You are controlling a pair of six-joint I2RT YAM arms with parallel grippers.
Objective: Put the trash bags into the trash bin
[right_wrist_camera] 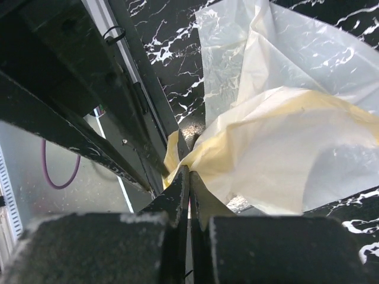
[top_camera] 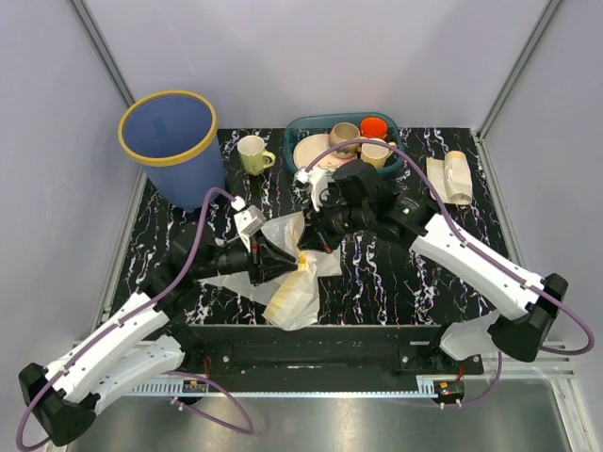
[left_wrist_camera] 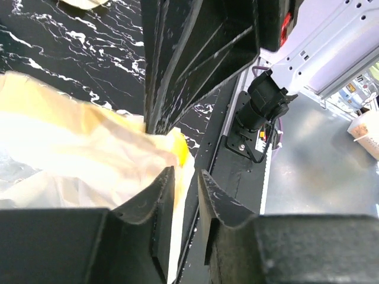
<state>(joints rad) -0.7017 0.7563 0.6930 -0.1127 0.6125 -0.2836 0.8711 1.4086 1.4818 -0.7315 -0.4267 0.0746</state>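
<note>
The large trash bag [top_camera: 294,287], crinkly cream-white film, lies crumpled in the middle of the black marbled table, and both grippers meet over it. My right gripper [right_wrist_camera: 189,170] is shut, and a fold of the bag [right_wrist_camera: 284,154] is pinched at its tips. My left gripper [left_wrist_camera: 185,171] stands slightly open beside the same bag [left_wrist_camera: 71,148], with nothing between its fingers. In the top view the left gripper [top_camera: 285,259] and right gripper [top_camera: 316,243] nearly touch. A small pale bundle of bags [top_camera: 450,177] lies at the back right. The blue trash bin [top_camera: 170,146] with a yellow rim stands at the back left.
A teal basket [top_camera: 303,127] with cups and a cream plate stands at the back centre, and a pale green mug [top_camera: 252,153] sits beside the bin. The right arm's fingers [left_wrist_camera: 195,65] hang close beside the left gripper. The table's front rail [top_camera: 311,344] lies just in front of the bag.
</note>
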